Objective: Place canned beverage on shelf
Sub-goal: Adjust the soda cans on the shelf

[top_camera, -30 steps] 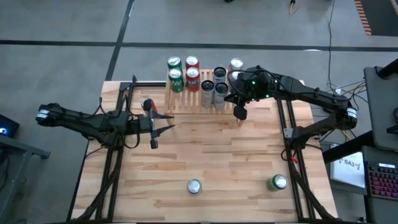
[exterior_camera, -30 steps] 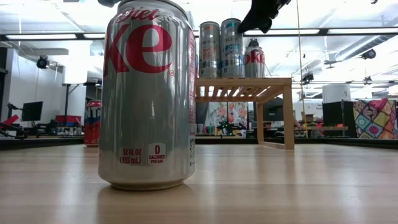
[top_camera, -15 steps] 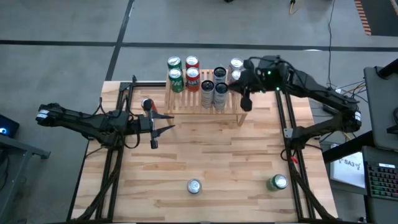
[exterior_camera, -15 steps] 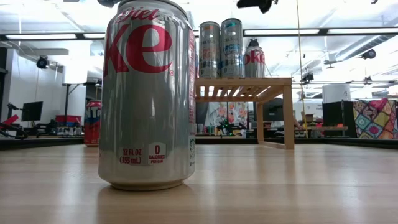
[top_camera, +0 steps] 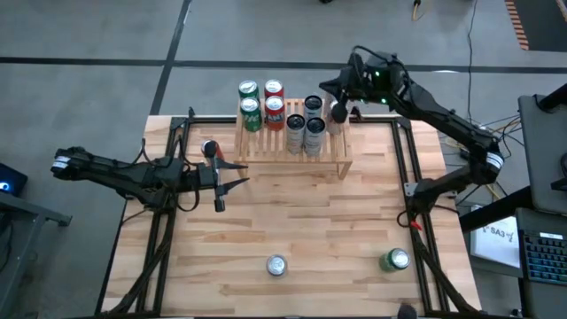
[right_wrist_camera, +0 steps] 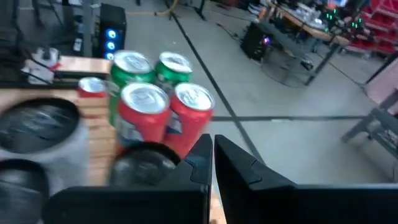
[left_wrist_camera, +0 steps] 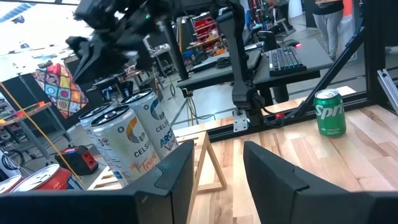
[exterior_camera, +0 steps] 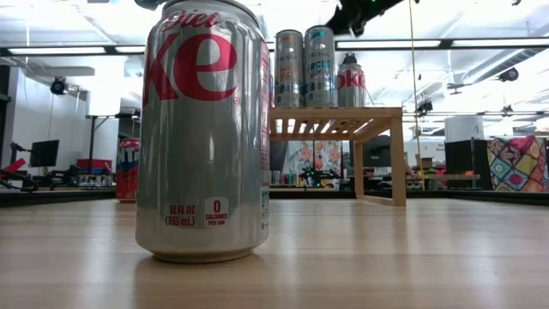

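Note:
The shelf (top_camera: 292, 149) is a low slatted wood rack at the table's far middle. Several cans stand on it: green (top_camera: 251, 110), red (top_camera: 275, 108) and silver ones (top_camera: 304, 131). A silver Diet Coke can (top_camera: 276, 264) and a green Sprite can (top_camera: 396, 259) stand upright on the table near its front edge. My right gripper (top_camera: 337, 110) hovers shut and empty above the shelf's far right end. My left gripper (top_camera: 232, 173) waits left of the shelf, open, nothing between its fingers (left_wrist_camera: 186, 180).
A red-topped can (top_camera: 210, 149) stands on the table between my left arm and the shelf's left end. Black frame rails (top_camera: 403, 177) run along the table's sides. Bare wood lies between the shelf and the two front cans.
My right gripper has gone up and toward the table's far edge, from in front of the shelf's right end to above its far right corner. It has tipped from a downward slant to nearly level, and it stays shut.

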`<state>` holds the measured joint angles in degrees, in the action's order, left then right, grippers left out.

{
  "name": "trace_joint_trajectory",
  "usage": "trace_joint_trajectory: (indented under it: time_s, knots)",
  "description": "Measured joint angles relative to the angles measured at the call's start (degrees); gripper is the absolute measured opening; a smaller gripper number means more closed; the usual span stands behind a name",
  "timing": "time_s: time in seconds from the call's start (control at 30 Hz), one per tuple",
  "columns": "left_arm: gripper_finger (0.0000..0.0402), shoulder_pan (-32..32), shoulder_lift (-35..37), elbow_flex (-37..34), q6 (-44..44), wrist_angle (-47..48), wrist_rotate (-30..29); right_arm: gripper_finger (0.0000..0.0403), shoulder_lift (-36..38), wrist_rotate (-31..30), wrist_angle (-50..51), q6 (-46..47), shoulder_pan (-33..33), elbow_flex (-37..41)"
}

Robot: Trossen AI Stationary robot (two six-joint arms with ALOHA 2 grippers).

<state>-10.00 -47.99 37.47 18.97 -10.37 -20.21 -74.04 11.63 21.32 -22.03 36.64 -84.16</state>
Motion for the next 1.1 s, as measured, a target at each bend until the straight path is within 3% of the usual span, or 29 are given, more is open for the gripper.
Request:
trace_joint_trajectory:
  time_s: [0.17,0.33,1.1]
  knots:
    - [0.0125,-0.02,0.0,0.0,0.01,0.02,-0.02,0.0009,-2.43,1.27,-1.46,-0.57,3.89,0.02]
    - [0.0125,-0.01,0.0,0.0,0.19,0.02,-0.25,0.0009,-4.89,9.13,-0.66,-0.05,6.31,0.07]
    - [0.0125,0.0,0.0,0.0,0.2,-0.26,-0.26,0.0009,-1.17,16.51,2.47,4.54,2.23,0.13]
